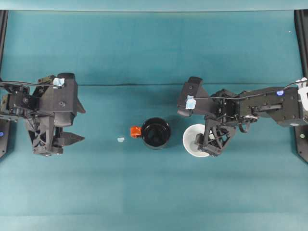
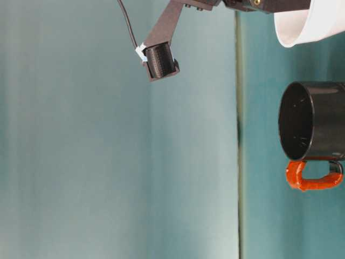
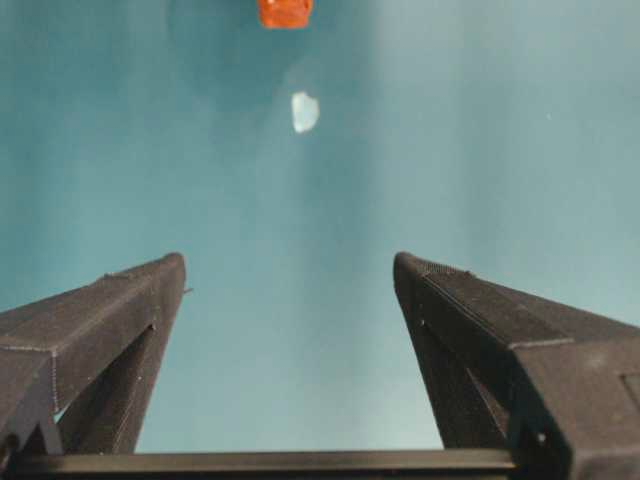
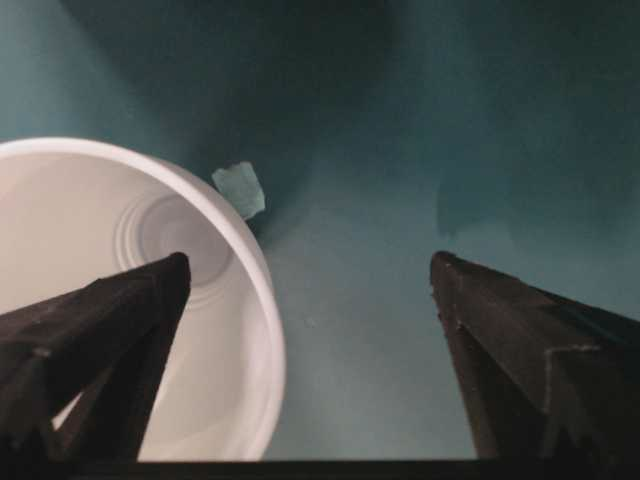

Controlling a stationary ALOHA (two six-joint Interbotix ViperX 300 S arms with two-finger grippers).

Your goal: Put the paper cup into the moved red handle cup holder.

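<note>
Right gripper (image 4: 310, 300) spread wide, one finger seen inside the upright cup (image 1: 195, 139), its wall straddled; holder (image 1: 156, 133) just beside, toward centre.

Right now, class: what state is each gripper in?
Left gripper: open, holding nothing.
Right gripper: open, one finger inside the paper cup, not clamped.

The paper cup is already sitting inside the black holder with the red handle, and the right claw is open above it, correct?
Not quite. The paper cup stands on the table beside the red handle cup holder, not inside it, as the overhead view shows. The right gripper is indeed open over the cup, one finger inside its rim.
</note>
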